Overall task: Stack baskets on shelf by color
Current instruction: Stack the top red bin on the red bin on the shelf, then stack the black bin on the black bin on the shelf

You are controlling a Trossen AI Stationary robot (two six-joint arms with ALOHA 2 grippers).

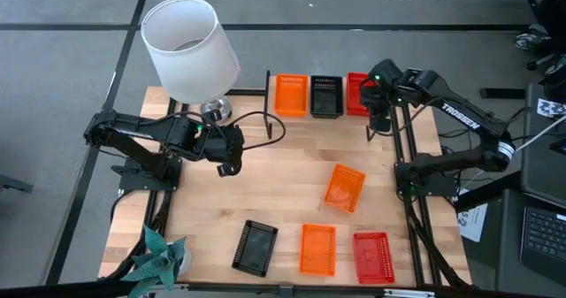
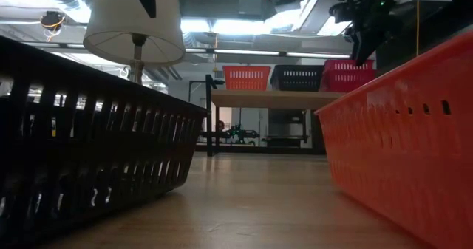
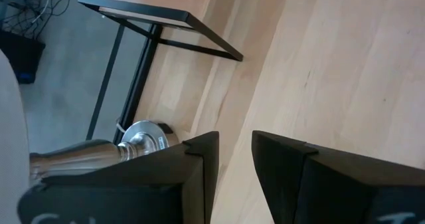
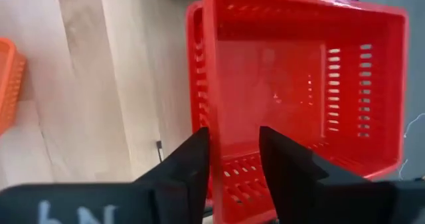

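The right gripper (image 4: pixel 232 159) hangs over the right end of the light-wood shelf (image 2: pixel 275 98), its fingers parted astride the near wall of the red perforated plastic basket (image 4: pixel 292 84) without pinching it. That basket sits atop another red one, right of the black basket (image 1: pixel 326 95) and orange basket (image 1: pixel 290 95). The left gripper (image 3: pixel 234 159) waits released, over the left tabletop beside the lamp base (image 3: pixel 143 134).

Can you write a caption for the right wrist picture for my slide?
Right end effector open astride the wall of the red basket on the shelf.
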